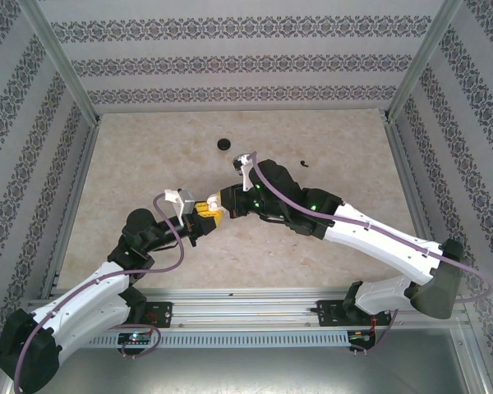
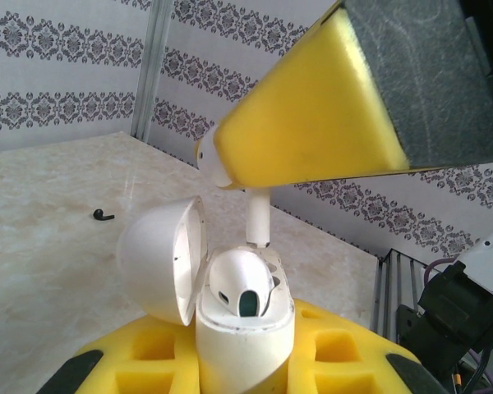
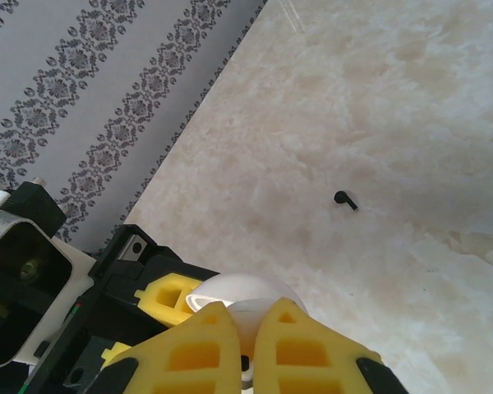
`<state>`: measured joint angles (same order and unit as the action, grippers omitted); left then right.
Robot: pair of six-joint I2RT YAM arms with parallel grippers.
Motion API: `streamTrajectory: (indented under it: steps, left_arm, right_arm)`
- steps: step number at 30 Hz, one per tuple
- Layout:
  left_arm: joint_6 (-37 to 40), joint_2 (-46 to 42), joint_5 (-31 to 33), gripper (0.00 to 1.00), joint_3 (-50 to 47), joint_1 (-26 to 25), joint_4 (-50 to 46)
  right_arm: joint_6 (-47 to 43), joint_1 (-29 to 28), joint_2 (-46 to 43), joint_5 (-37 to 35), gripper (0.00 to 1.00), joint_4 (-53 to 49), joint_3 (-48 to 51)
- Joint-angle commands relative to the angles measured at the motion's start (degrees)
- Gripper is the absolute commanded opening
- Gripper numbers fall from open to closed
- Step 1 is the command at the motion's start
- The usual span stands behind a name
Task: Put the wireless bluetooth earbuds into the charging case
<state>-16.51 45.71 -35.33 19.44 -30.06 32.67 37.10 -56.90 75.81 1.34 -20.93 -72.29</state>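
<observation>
The white earbud (image 2: 258, 215) is pinched at the tip of your right jaws. They are closed on its head, so the stem hangs straight down out of them. Just beneath that stem, your left jaws are clamped on the lower body of the white charging case (image 2: 245, 324), with a yellow pad on either side holding it upright. The case's lid (image 2: 160, 258) is swung open to one side. The end of the stem is right at the rim of the open case, but you cannot tell from the left wrist view whether it touches. Inside the case you can see another white earbud, already seated.

In the right wrist view, the rounded white lid shows just under your right jaws' tips. A black earbud (image 3: 345, 199) lies on the marble counter (image 3: 411, 98), well apart from both jaws, out beyond the right ones. In the top view both jaws meet over the middle of the counter. A round black puck (image 1: 223, 144) lies farther from them, toward the back wall.
</observation>
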Motion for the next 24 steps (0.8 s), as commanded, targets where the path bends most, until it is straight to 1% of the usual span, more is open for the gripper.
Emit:
streamTrajectory:
  steps: [1,14,20,24]
  left_arm:
    - [1.1,-0.3,0.3,0.00,2.1,-0.7,3.9]
    - [1.0,-0.3,0.3,0.00,2.3,-0.7,3.8]
    - [1.0,-0.2,0.3,0.00,2.3,-0.7,3.8]
    - [1.1,-0.1,0.2,0.00,2.4,-0.7,3.7]
  right_arm:
    - [0.3,-0.9,0.6,0.3,0.07,-0.3,1.0]
    - [0.5,-1.7,1.4,0.7,0.07,-1.1,1.6]
    - [0.5,-2.1,1.9,0.3,0.12,-2.7,0.7]
    - [0.5,-2.2,2.0,0.1,0.19,-3.2,-0.1]
